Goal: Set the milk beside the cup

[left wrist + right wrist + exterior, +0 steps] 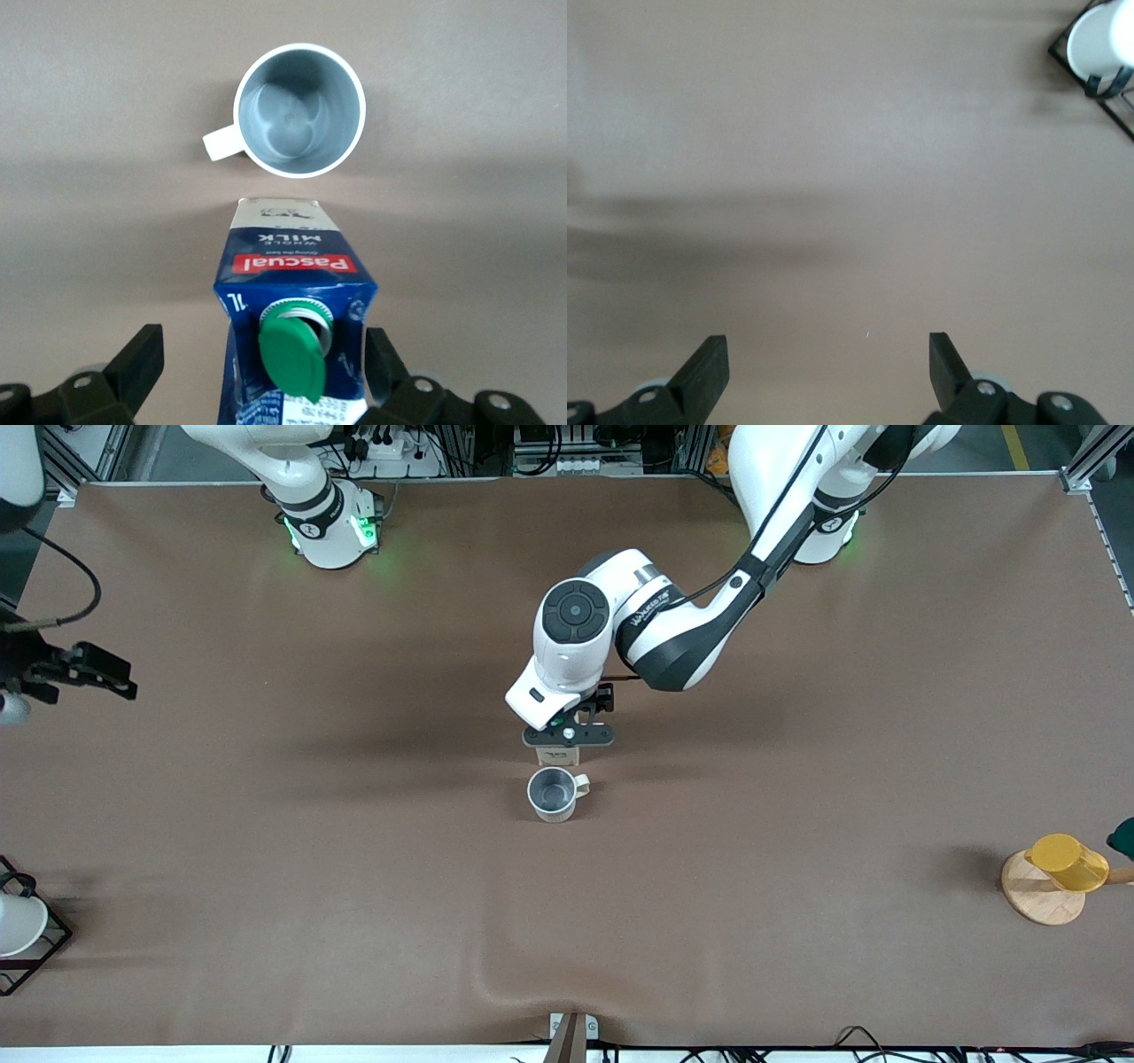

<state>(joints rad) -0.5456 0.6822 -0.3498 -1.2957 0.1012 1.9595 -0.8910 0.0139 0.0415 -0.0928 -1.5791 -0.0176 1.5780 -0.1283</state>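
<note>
The milk (297, 301), a dark-blue gable-top carton with a green round cap, a red label and a pale base, stands upright on the brown table (266, 850) near its middle, just beside the cup (555, 794) and a little farther from the front camera than it, with a narrow strip of table showing between the two. The cup, a cream-white mug with a grey-looking inside, sits mouth up, its handle pointing toward the left arm's end of the table. The left gripper (567, 735) hangs directly over the carton, and the left wrist view shows its two dark fingers (137, 363) spread wide on either side of the carton's top, apart from the carton's sides and gripping nothing. The right gripper (97, 673) waits over bare table at the right arm's end, its fingers likewise spread wide and empty in the right wrist view. Toward the left arm's end of the table, nearer to the front camera than the mug, a yellow plastic cup (1067, 862) hangs on a peg of a round-based wooden mug stand. At the right arm's end, a white mug with a black handle sits in a black wire holder (44, 952) at the table's edge
</note>
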